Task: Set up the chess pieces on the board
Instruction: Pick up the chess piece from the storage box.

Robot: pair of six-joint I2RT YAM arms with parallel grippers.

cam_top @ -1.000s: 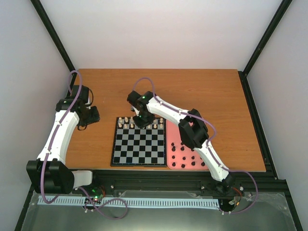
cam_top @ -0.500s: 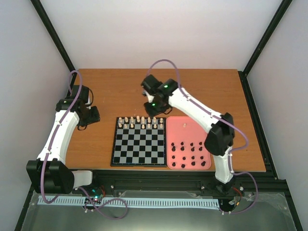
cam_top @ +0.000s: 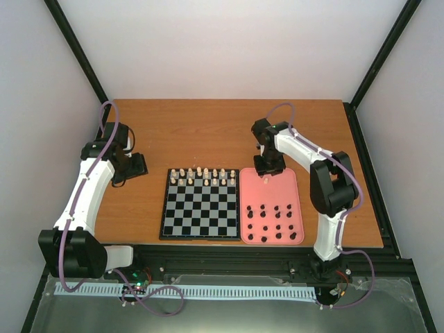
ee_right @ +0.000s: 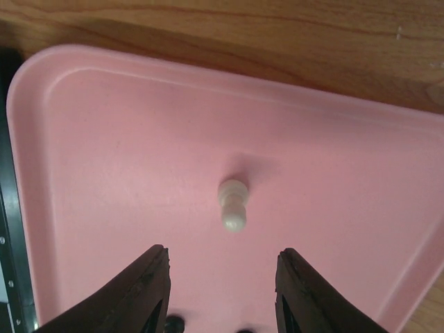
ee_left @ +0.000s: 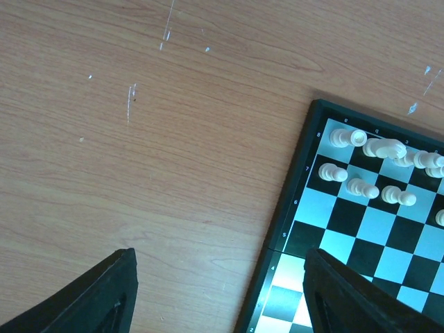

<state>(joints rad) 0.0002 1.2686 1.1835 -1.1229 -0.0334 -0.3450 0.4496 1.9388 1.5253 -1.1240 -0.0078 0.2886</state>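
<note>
The board (cam_top: pixel 200 208) lies mid-table, with cream chess pieces (cam_top: pixel 201 176) standing on its two far rows. They also show in the left wrist view (ee_left: pixel 361 187) on the board's corner (ee_left: pixel 361 225). Black chess pieces (cam_top: pixel 274 222) lie in the near half of the pink tray (cam_top: pixel 288 191). One cream pawn (ee_right: pixel 233 205) stands alone at the tray's far end (cam_top: pixel 267 180). My right gripper (cam_top: pixel 269 166) hovers above it, open and empty (ee_right: pixel 222 260), with the pawn just ahead of the fingertips. My left gripper (cam_top: pixel 135 164) is open and empty (ee_left: pixel 218 277) over the table at the board's left edge.
The pink tray (ee_right: pixel 125 152) sits against the board's right side. Bare wooden table (cam_top: pixel 208 132) lies beyond the board and tray. Black frame posts stand at the table's far corners, and a black rail runs along its near edge.
My right arm has swung from the board's far rows to the right and now hangs over the tray's far end. The left arm has not moved.
</note>
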